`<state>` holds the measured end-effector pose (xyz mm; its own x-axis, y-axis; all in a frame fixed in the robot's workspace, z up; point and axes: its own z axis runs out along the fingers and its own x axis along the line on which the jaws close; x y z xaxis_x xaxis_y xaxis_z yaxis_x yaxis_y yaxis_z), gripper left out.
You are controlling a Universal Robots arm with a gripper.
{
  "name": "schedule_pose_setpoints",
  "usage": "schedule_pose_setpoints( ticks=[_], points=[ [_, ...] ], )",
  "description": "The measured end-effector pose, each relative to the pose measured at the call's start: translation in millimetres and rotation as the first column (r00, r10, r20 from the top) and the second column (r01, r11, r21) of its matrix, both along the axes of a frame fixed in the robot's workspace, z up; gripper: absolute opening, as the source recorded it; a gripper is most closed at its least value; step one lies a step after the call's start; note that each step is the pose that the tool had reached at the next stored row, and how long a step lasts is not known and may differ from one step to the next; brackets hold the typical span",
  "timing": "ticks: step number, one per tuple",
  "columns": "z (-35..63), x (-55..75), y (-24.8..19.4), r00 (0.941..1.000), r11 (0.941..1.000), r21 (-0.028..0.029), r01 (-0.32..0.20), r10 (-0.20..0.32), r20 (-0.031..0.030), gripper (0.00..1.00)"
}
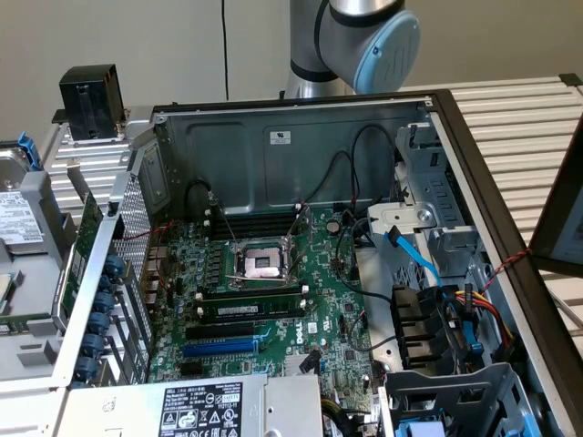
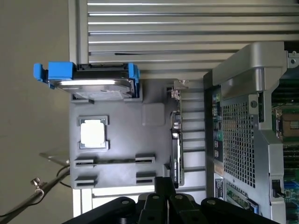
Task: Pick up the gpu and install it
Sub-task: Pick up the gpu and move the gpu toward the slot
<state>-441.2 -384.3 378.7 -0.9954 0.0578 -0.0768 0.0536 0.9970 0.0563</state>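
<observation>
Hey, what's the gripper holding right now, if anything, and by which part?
Nothing. The gripper is shut and empty, clear of the gpu, which stands on edge at the grey tray.

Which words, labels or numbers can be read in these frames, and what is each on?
"DELL", probably: white print on the motherboard.
Black label on the power supply: too small to read.
White sticker on the case wall: too small.
Hard drive label: blurred.
Small label on the rear panel: unreadable.
</observation>
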Motion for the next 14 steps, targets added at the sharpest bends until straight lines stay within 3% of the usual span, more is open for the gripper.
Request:
schedule_pose_setpoints(
  ticks=[4,8,11,14],
  points=[
    [-3.3,-0.1,-2.4,0.9998,1.0000,0.0040,0.000,0.000,0.0174,0.12],
    [-6.3,-0.2,-3.9,0.9997,1.0000,0.0065,0.000,0.000,0.0235,0.30],
    [-8.6,-0.1,-4.8,0.9995,1.0000,0.0072,-0.001,0.001,0.0316,0.43],
    [-12.1,-0.3,-9.2,0.9992,1.0000,0.0090,-0.001,0.001,0.0399,0.43]
  ],
)
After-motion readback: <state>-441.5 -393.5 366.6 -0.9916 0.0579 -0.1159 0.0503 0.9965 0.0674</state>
